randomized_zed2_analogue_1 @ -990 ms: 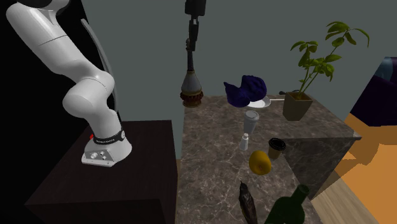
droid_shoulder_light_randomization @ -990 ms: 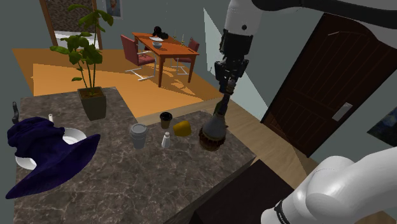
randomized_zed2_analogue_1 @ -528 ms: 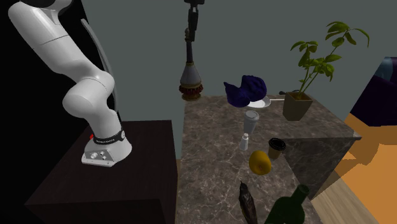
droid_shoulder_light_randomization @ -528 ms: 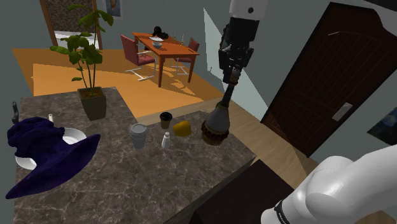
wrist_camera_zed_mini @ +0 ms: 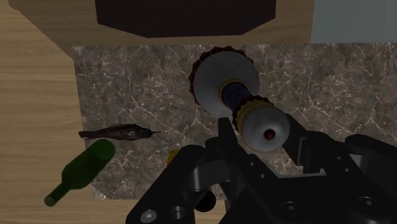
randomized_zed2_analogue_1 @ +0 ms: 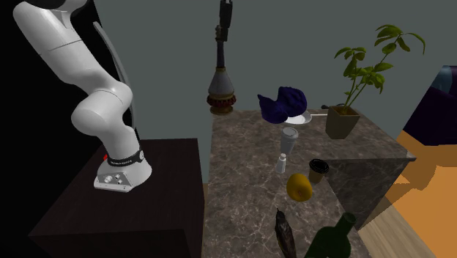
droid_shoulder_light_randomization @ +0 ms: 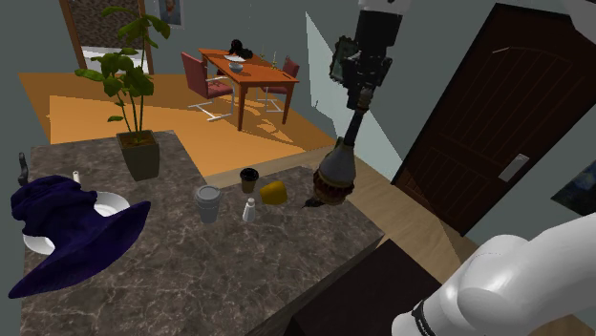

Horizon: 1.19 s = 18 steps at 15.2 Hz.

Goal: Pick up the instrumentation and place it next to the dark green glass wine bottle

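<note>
Instrumentation [droid_shoulder_light_randomization: 336, 175] is clamped by its neck in the pincer [droid_shoulder_light_randomization: 359, 95], long axis vertical, bulb down, hung clear above the table [droid_shoulder_light_randomization: 191, 277] edge. In the second exterior view, the green wine bottle [randomized_zed2_analogue_1: 333, 238] is found at 5 o'clock from it, well apart, so a traverse that way is judged necessary. Farther off: pale cup [droid_shoulder_light_randomization: 207, 202] and dark cup [droid_shoulder_light_randomization: 248, 178], contents not visible; plant pot [droid_shoulder_light_randomization: 141, 157], plant held.

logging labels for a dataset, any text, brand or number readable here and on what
No text can be read.
Black band at the arm's base: small white marks, too small to read.
Wine bottle: no label shows.
Instrument: no writing shows.
</note>
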Motion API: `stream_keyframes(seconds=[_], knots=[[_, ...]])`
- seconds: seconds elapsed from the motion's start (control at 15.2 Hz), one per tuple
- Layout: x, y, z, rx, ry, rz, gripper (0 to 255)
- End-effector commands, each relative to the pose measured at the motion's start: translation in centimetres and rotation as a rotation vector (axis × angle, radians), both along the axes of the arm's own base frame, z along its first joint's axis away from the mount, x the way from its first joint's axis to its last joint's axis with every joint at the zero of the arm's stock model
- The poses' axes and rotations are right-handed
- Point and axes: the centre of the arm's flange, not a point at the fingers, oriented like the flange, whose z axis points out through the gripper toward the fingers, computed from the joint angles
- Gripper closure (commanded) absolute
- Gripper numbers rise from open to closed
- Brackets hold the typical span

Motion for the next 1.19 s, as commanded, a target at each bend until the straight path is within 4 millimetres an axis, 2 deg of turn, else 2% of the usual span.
stream_keyframes(seconds=[0.0,1.12], knots=[[1.0,-2.3,0.1,0.0,-0.001,0.001,255],[8.0,-23.6,0.2,0.0,-0.001,0.001,255]])
